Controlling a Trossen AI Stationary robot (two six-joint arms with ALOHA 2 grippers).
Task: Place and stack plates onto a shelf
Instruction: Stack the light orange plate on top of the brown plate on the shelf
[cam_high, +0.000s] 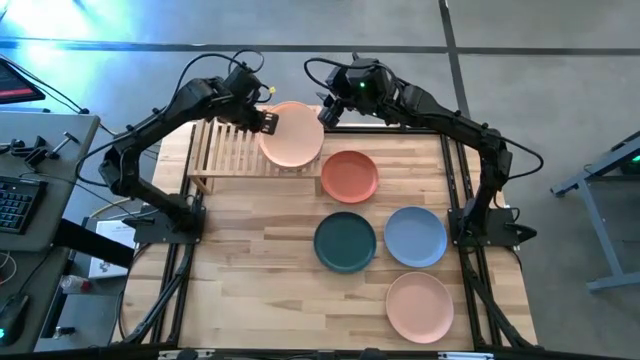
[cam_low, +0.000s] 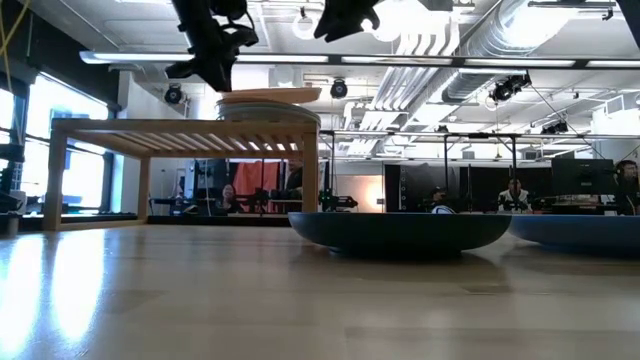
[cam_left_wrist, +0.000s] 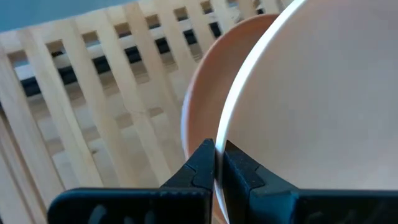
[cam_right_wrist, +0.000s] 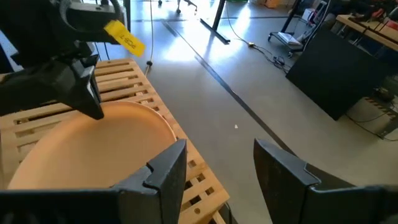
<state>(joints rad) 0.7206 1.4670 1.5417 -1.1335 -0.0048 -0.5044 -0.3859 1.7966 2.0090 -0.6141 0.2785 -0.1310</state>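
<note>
A peach-beige plate (cam_high: 291, 134) tops a short stack on the right end of the slatted light-wood shelf (cam_high: 225, 152). In the low view that top plate (cam_low: 270, 95) lies a little tilted over the stack. My left gripper (cam_high: 268, 121) is shut on its left rim. My right gripper (cam_high: 328, 112) hovers open just off the plate's far right side, touching nothing; its two fingers (cam_right_wrist: 163, 168) frame bare floor past the shelf. The left wrist view shows an orange plate (cam_left_wrist: 202, 93) under the pale one (cam_left_wrist: 311, 93). My left gripper pinches the pale plate's thin rim (cam_left_wrist: 220, 143) between its two fingers, on the side of the plate toward the table's left. The fingers slant down from above and from the left. The plate sits slightly tilted over the orange plate beneath it on the shelf.
On the plank tabletop lie a terracotta plate (cam_high: 349, 176), a dark teal plate (cam_high: 345, 241), a light blue plate (cam_high: 415, 236) and a peach-pink plate (cam_high: 420, 306) near the front. The shelf's left half (cam_high: 215, 150) holds nothing. A desk with a keyboard (cam_high: 15, 205) stands left of the table.
</note>
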